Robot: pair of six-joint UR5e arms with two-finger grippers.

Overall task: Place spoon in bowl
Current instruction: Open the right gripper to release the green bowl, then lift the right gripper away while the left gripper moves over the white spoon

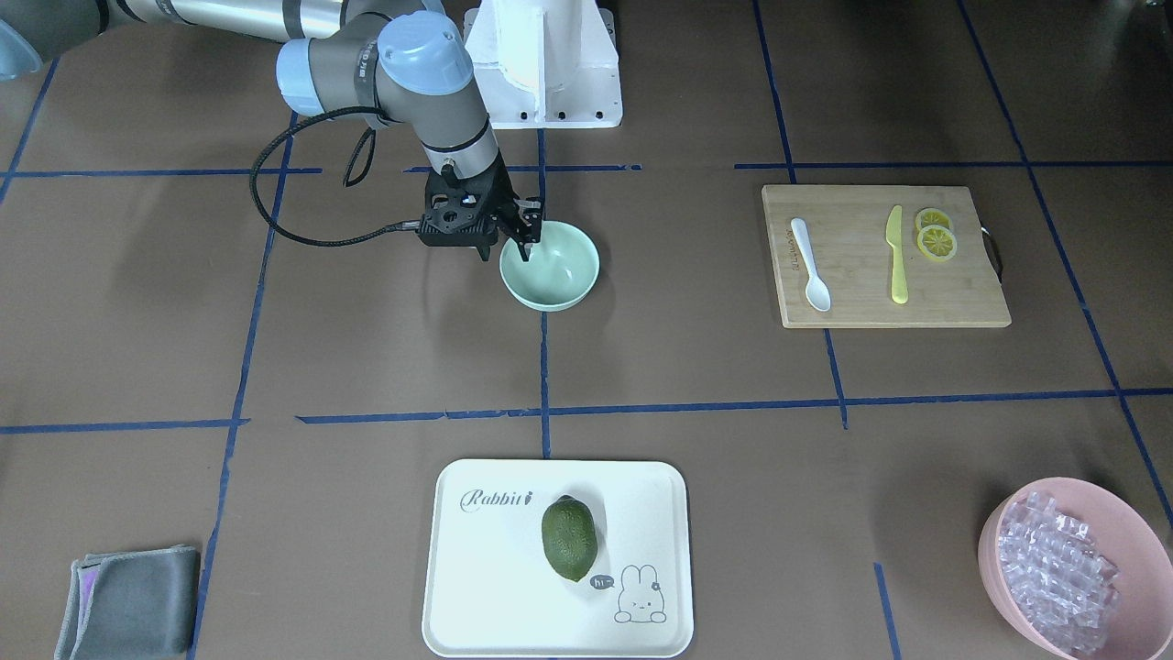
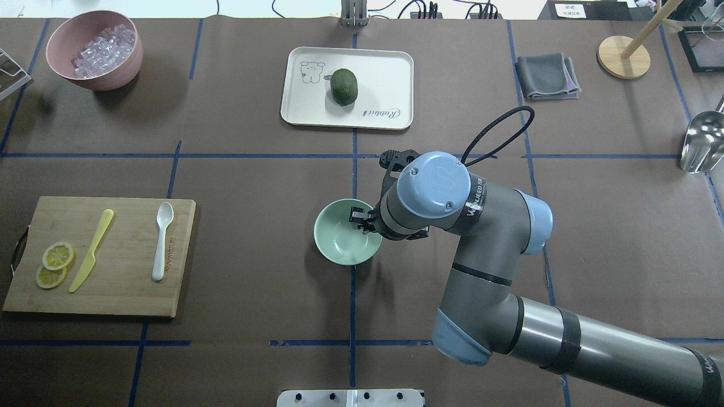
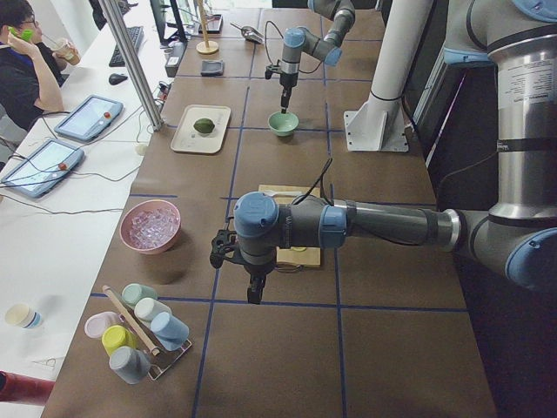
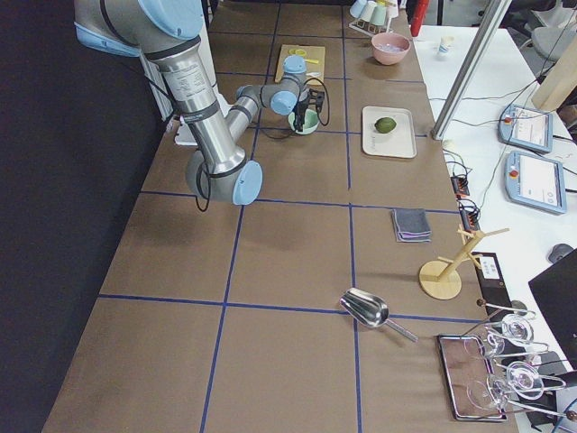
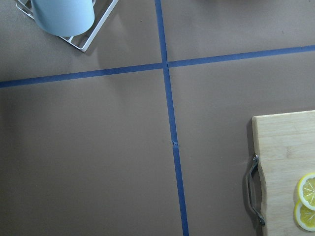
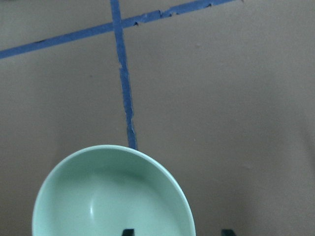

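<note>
The white spoon (image 1: pixel 812 266) lies on the wooden cutting board (image 1: pixel 962 293), beside a yellow knife (image 1: pixel 897 257); it also shows in the overhead view (image 2: pixel 162 240). The mint-green bowl (image 1: pixel 559 275) stands empty at the table's middle (image 2: pixel 339 240). My right gripper (image 1: pixel 527 243) is open, with its fingers astride the bowl's rim (image 6: pixel 189 216). My left gripper (image 3: pixel 252 292) hangs over the table just past the board's handle end (image 5: pixel 256 191), far from the spoon. I cannot tell whether it is open or shut.
Lemon slices (image 1: pixel 937 236) lie on the board. A white tray (image 1: pixel 458 587) holds a green fruit (image 1: pixel 568 536). A pink bowl (image 1: pixel 1008 513) of clear cubes, a grey cloth (image 1: pixel 128 600), a metal scoop (image 2: pixel 701 141) and a cup rack (image 3: pixel 139 335) stand around the edges.
</note>
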